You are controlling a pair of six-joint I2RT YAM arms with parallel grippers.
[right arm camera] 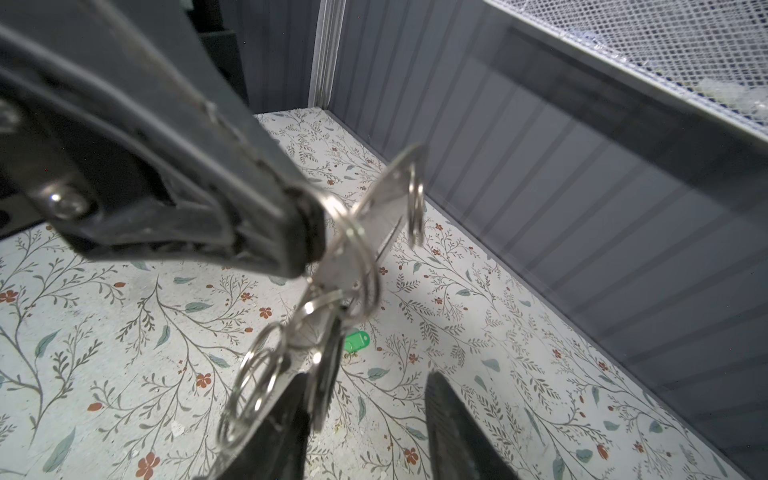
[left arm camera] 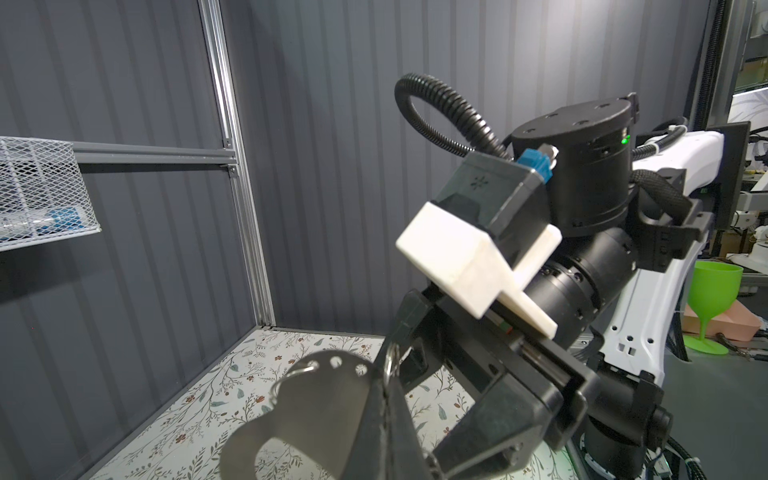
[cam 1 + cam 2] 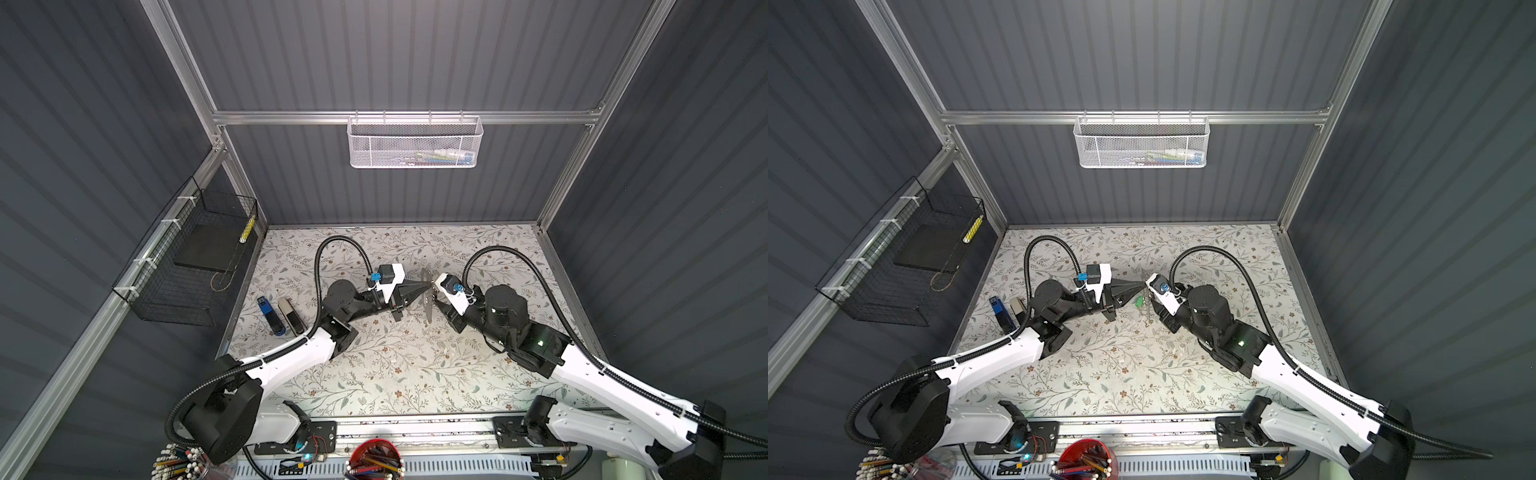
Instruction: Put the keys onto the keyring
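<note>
so: left gripper (image 1: 307, 237) clamped shut on edge of keyring (image 1: 386, 199), holding it upright in air between arms. in a top view keyring (image 3: 424, 275) reads edge-on, long axis front-to-back. green-tagged key (image 1: 355, 340) lies on table below, not on yet. black-tagged key (image 1: 328, 370) lies against one finger of right gripper (image 1: 365, 386), jaws half apart, gap empty, nothing clamped. right arm nearer; next likely pinch that key, thread onto free loop.

The keyring (image 2: 324, 407) looks matt grey metal, its loops (image 1: 416, 199) shiny steel, the green tag (image 1: 356, 341) glossy plastic.
</note>
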